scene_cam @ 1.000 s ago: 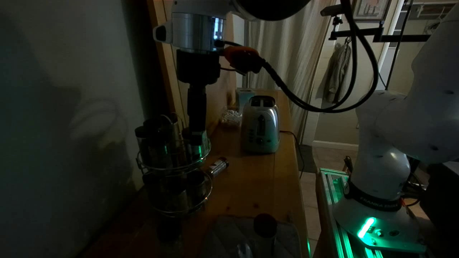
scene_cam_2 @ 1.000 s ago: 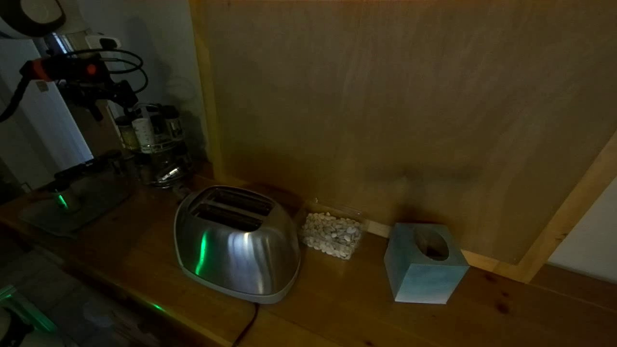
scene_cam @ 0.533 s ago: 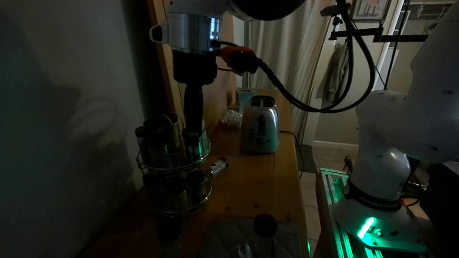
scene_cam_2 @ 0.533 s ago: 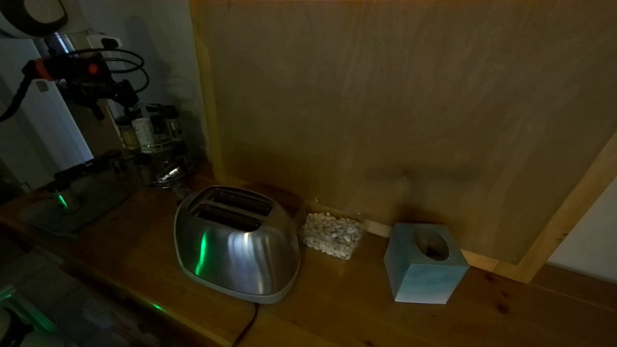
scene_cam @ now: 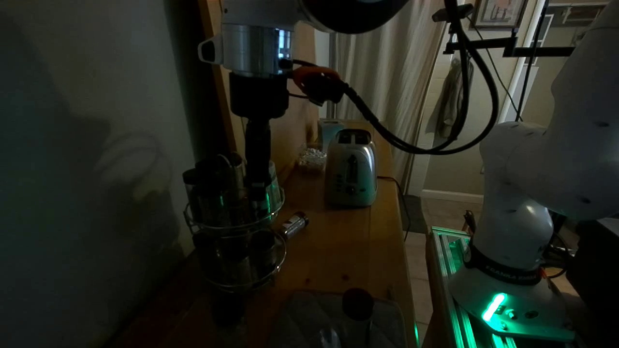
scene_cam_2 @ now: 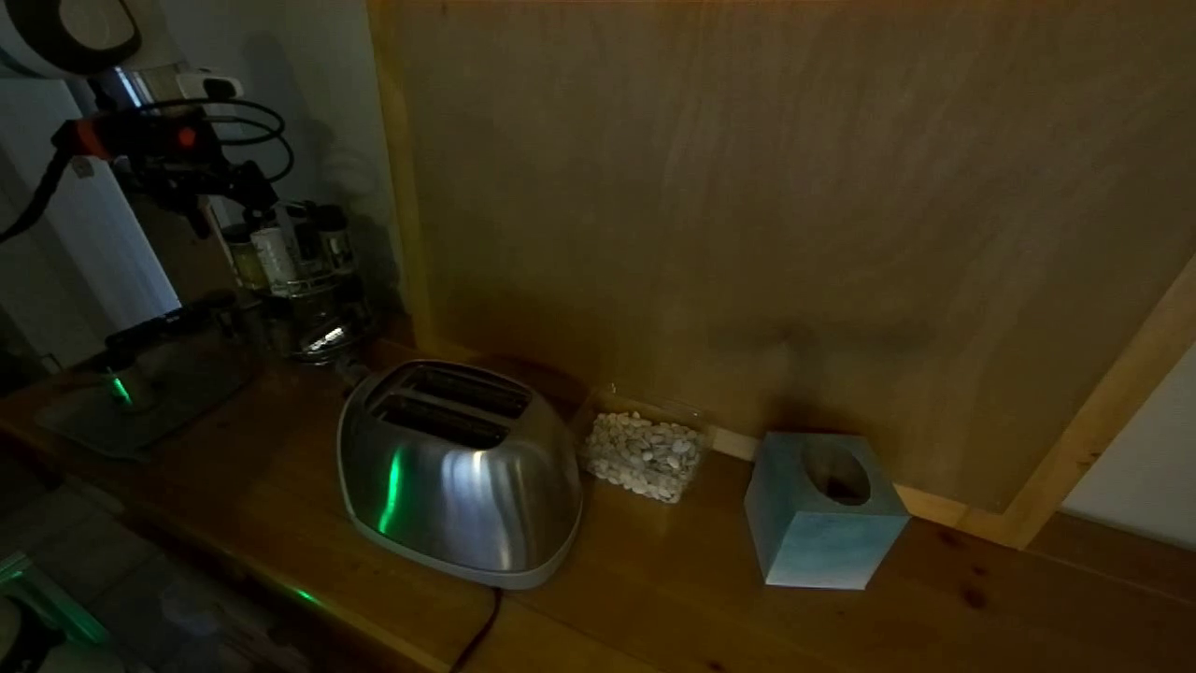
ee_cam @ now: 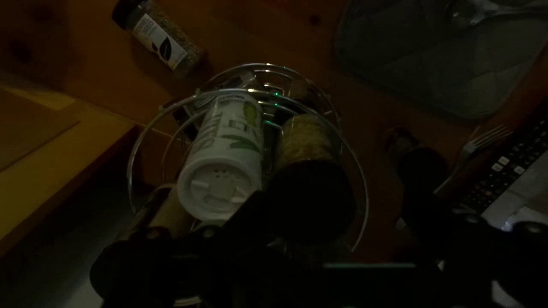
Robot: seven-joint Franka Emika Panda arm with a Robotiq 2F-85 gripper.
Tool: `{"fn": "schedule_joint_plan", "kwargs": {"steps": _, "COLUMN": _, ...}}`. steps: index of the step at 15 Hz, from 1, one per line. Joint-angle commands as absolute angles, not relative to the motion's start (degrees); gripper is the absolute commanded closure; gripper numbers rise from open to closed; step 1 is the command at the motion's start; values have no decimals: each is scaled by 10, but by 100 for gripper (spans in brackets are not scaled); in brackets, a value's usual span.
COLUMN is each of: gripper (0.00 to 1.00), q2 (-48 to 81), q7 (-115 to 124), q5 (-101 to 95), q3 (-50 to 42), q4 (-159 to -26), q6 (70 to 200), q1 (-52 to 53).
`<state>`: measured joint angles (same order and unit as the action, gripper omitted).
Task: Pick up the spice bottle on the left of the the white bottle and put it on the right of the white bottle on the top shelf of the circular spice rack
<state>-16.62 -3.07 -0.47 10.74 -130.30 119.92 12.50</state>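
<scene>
Wrist view: note gripper (ee_cam: 334, 192) spread astride dark-capped spice bottle (ee_cam: 309, 171) beside white bottle (ee_cam: 227, 145), top-tier on circular spice rack (ee_cam: 276, 104), presumably to clamp one without toppling the other.

In an exterior view the white Franka Emika Panda arm (scene_cam: 551, 140) rises from its base (scene_cam: 524, 302), where a light strip (scene_cam: 493, 307) glows green below a black lettered collar (scene_cam: 505, 271), and leans out past the upper right corner. The silver-sided wrist (scene_cam: 256, 50) hangs upright from the top edge, a black coupling (scene_cam: 258, 94) beneath it. An orange-red connector (scene_cam: 316, 79) juts from its side; a thick black cable (scene_cam: 411, 148) sags from it and loops upward. The Robotiq hand (scene_cam_2: 232, 219) points down, its fingers (scene_cam_2: 199, 221) parted. In the wrist view they reach up from the lower edge, dark and well apart.
</scene>
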Motion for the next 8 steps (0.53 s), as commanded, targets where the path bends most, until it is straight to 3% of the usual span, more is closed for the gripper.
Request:
{"fn": "schedule_joint_plan", "kwargs": {"steps": 1, "gripper": 0, "q2": -151, "q7": -11, "q5": -24, "q3": 115, "q4": -1289, "q6": 1185, "q1": 117}}
{"fn": "schedule_joint_plan", "kwargs": {"steps": 8, "gripper": 0, "q2": -155, "q7": -12, "q5": -19, "q3": 116, "q4": -1284, "q6": 1183, "q1": 121}}
